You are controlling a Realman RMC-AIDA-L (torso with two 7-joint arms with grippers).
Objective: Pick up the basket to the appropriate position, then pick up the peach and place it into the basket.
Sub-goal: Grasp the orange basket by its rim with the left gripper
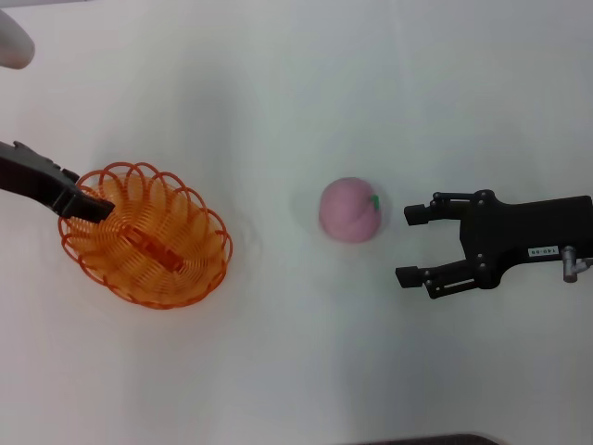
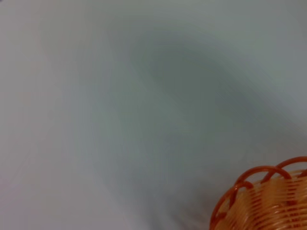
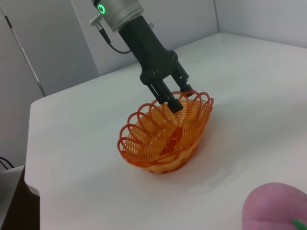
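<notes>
On white table (image 1: 306, 83): basket (image 1: 148, 236), peach (image 1: 350, 210)

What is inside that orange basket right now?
Nothing sits in the basket; only its looped strands show. The left end effector is open at its rim. The peach lies on the table, by the open right end effector.

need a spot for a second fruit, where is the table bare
Bare white table lies between the oval orange wire basket and the round pink toy peach, also along the far side and the near edge. It is crowded at the basket's rim, where the left claw is open, and between the peach and the open right claw.
</notes>
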